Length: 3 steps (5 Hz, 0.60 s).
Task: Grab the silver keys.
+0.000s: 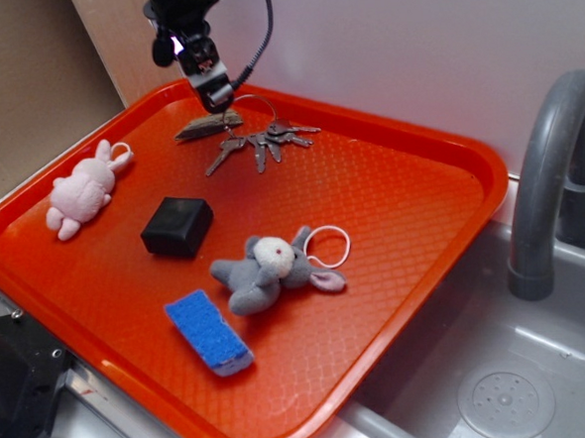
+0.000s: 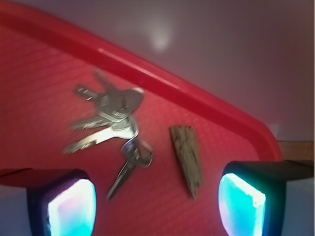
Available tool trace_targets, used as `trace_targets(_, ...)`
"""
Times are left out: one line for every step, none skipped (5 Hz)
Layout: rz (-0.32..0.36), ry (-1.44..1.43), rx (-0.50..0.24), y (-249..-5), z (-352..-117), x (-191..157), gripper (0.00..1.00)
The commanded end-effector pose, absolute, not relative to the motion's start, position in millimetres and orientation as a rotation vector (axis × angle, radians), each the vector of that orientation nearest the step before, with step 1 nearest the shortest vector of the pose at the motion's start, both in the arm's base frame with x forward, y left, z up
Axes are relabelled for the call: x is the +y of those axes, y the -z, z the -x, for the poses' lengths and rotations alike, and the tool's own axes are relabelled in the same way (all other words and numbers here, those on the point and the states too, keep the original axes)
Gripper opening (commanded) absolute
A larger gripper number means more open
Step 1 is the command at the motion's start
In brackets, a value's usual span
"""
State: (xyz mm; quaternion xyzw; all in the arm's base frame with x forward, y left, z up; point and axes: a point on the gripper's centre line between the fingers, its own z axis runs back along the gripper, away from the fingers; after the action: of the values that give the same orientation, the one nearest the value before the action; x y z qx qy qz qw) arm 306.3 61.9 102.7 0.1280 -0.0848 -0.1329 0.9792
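Note:
The silver keys (image 1: 263,141) lie fanned on the far part of the orange tray (image 1: 421,201), with a thin wire ring, beside a flat brownish pointed piece of wood. My gripper (image 1: 214,97) hangs just above the piece of wood, at the left end of the bunch. In the wrist view the keys (image 2: 110,118) and the piece of wood lie on the tray below and ahead of my open gripper (image 2: 156,206). Its two glowing pads (image 2: 71,209) stand wide apart with only tray between them.
On the tray also lie a pink plush rabbit (image 1: 82,189), a black block (image 1: 177,227), a grey plush rabbit (image 1: 266,270) with a white cord loop, and a blue sponge (image 1: 208,331). A grey faucet (image 1: 548,174) and sink (image 1: 502,395) are at the right. A wall stands behind the tray.

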Motion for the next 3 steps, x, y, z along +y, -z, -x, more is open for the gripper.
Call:
trace_targets(-0.336, 0.210, -0.228, -73.8, -334.9, 50.8, 1.00)
trace_targets(-0.287, 0.208, -0.229, -61.2, -339.9, 48.5, 0.44)
trace_targets(-0.258, 0.229, -0.250, -60.5, -337.4, 50.9, 0.00)
